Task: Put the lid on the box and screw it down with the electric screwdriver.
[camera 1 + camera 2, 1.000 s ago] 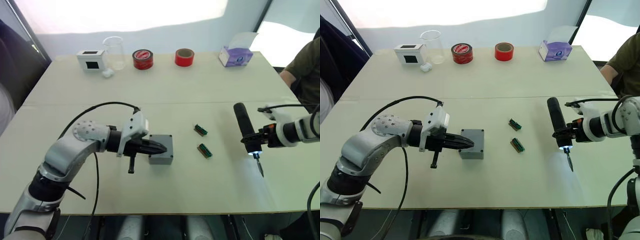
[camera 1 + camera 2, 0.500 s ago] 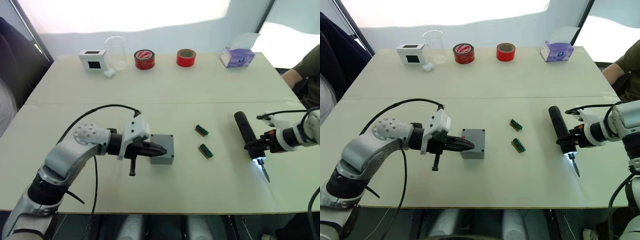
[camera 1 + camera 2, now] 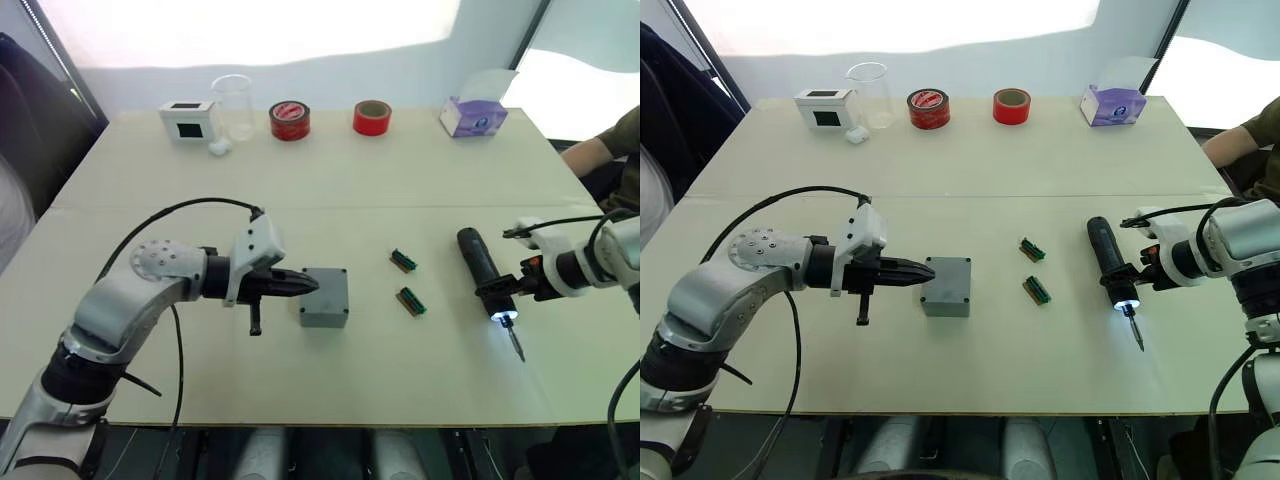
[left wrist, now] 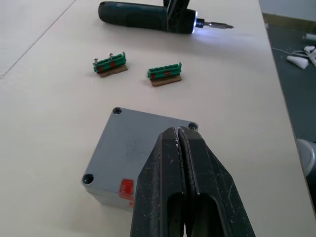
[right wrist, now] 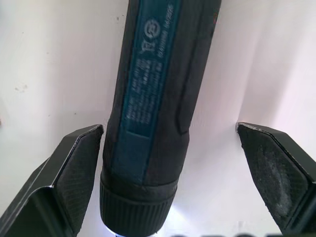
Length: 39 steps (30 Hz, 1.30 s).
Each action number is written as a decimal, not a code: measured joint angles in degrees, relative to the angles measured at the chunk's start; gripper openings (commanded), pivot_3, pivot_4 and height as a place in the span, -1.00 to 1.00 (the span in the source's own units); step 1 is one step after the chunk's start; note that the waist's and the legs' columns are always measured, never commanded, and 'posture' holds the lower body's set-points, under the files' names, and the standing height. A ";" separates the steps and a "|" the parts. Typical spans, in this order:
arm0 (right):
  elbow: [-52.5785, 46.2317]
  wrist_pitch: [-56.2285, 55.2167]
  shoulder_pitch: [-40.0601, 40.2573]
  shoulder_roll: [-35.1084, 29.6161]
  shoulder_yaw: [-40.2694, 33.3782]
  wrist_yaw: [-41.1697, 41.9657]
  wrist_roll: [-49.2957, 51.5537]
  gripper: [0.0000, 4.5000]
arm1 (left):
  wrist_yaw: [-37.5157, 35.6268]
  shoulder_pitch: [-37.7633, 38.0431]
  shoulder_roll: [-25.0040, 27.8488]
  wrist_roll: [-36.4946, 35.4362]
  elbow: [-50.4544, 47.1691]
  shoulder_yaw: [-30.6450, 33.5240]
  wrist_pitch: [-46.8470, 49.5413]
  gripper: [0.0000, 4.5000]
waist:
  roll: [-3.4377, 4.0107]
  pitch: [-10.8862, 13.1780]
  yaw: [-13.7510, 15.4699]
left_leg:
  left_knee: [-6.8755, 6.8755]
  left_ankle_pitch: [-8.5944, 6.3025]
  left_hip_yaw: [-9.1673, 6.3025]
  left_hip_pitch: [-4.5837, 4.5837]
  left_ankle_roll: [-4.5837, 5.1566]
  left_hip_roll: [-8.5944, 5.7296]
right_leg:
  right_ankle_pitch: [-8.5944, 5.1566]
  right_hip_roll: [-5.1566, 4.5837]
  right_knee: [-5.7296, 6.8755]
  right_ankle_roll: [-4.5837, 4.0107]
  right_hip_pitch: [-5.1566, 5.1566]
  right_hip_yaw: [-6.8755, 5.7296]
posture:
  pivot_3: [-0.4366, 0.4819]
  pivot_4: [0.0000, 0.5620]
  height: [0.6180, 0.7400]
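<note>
The grey box [image 3: 325,312] stands mid-table with a red mark [image 4: 127,186] on its left side. The lid [image 4: 143,148] sits on top of it, with small holes at its corners. My left gripper [image 4: 177,131] is shut and empty, its tip [image 3: 312,285] hovering at the box's left edge. To the right, the black electric screwdriver [image 3: 478,268] lies on the table with its tip light [image 3: 502,318] glowing. My right gripper [image 5: 170,128] is open around the tool's front end. One finger [image 5: 79,163] is close beside the barrel and the other stands well apart.
Two small green terminal blocks [image 3: 402,260] [image 3: 410,300] lie between box and screwdriver. Along the far edge stand a white box with a black window [image 3: 187,120], a clear beaker [image 3: 232,105], two red tape rolls [image 3: 289,120] [image 3: 371,116] and a purple tissue box [image 3: 472,115]. A person's arm [image 3: 608,152] shows at the right.
My left gripper has drawn back leftward from over the lid to the box's left edge. The right arm has brought the screwdriver down and slightly left, and it now lies flatter.
</note>
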 measured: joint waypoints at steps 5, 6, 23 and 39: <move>-0.24 -0.62 -1.72 1.82 -2.17 0.19 -0.14 0.98 | 0.96 0.19 0.48 -0.12 1.60 1.16 -0.01 -1.00 | 0.07 0.03 -0.03 | -0.03 0.01 0.01 -0.03 -0.02 0.00 | 0.00 0.01 0.04 -0.01 -0.12 0.02 | -0.05 -0.47 1.00; -1.10 -1.04 -2.33 1.69 -2.32 0.43 -0.22 0.98 | 1.02 0.45 0.82 -0.11 1.97 1.73 -0.01 -1.00 | 0.10 0.05 -0.03 | -0.04 0.01 0.02 -0.04 -0.02 0.00 | 0.00 0.01 0.04 0.00 -0.14 0.03 | -0.05 -0.47 1.00; -45.53 -21.67 9.94 4.22 1.19 11.67 1.82 0.98 | 5.88 3.98 0.67 11.03 9.22 -4.45 -5.61 -1.00 | 0.09 0.14 0.57 | 0.18 0.00 -0.05 -0.21 -0.03 -0.02 | -0.02 -0.02 0.15 0.03 -0.21 0.02 | -0.05 -0.47 1.00; -48.32 -12.27 12.67 15.70 1.89 3.98 5.49 0.98 | 4.79 -1.60 -8.12 18.16 19.00 -11.35 -9.67 -1.00 | 0.00 0.10 1.38 | 0.27 0.00 -0.16 -0.20 -0.04 -0.06 | 0.05 -0.01 0.14 0.08 -0.13 -0.04 | -0.05 -0.47 1.00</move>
